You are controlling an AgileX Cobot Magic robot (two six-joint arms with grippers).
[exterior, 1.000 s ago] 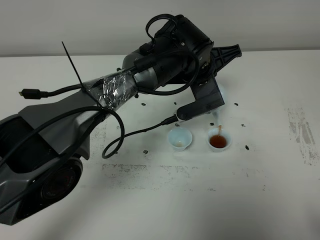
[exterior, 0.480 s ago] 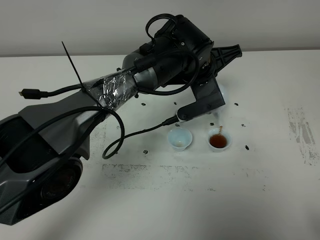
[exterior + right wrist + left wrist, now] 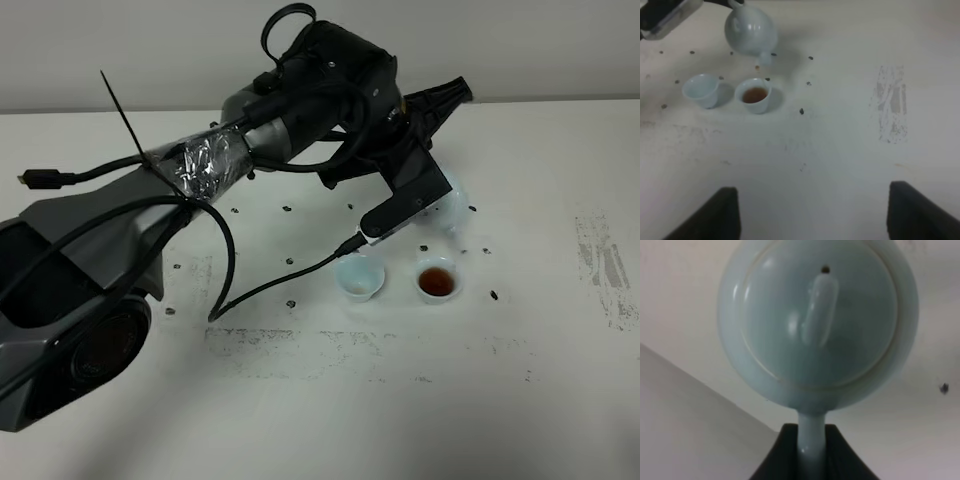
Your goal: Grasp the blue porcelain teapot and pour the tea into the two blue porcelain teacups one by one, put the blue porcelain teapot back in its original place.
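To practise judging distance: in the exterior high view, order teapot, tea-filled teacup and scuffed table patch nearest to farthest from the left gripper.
1. Teapot, held in the left gripper.
2. Tea-filled teacup, the right-hand cup.
3. Scuffed patch, far right.

No text, label, brand, number or sign can be read in any view

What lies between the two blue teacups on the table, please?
Only a narrow strip of bare table: the empty teacup and the tea-filled teacup stand apart, as the exterior high and right wrist views show.
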